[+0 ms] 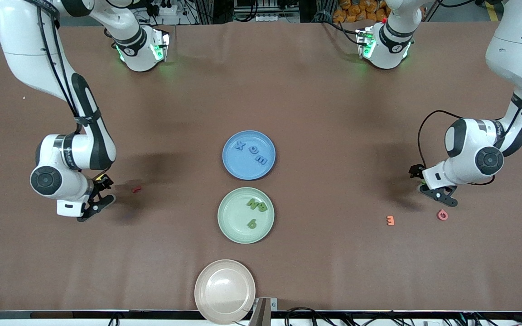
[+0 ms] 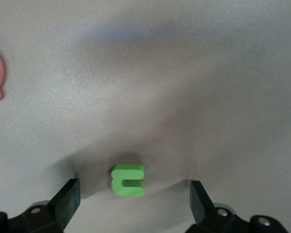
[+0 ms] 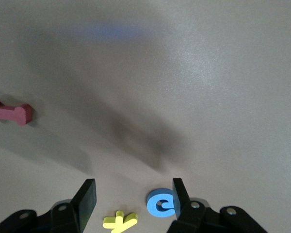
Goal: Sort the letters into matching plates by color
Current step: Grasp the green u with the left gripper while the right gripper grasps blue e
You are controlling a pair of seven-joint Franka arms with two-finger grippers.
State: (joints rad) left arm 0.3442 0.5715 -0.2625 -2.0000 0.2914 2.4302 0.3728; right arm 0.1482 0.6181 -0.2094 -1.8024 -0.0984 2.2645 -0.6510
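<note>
On the brown table [image 1: 315, 90], lower the spread left pincer [image 2: 135, 196] squarely astride the green letter [image 2: 128, 180] between its fingers, while the right pincer [image 3: 134, 196], jaws apart, waits over the blue letter [image 3: 161, 203].

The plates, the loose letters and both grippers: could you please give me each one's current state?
Blue plate: holds three blue letters.
Green plate: holds three green letters.
Beige-pink plate: empty.
Green letter: on table.
Blue letter: on table.
Left gripper: open, around green letter.
Right gripper: open, empty.
</note>
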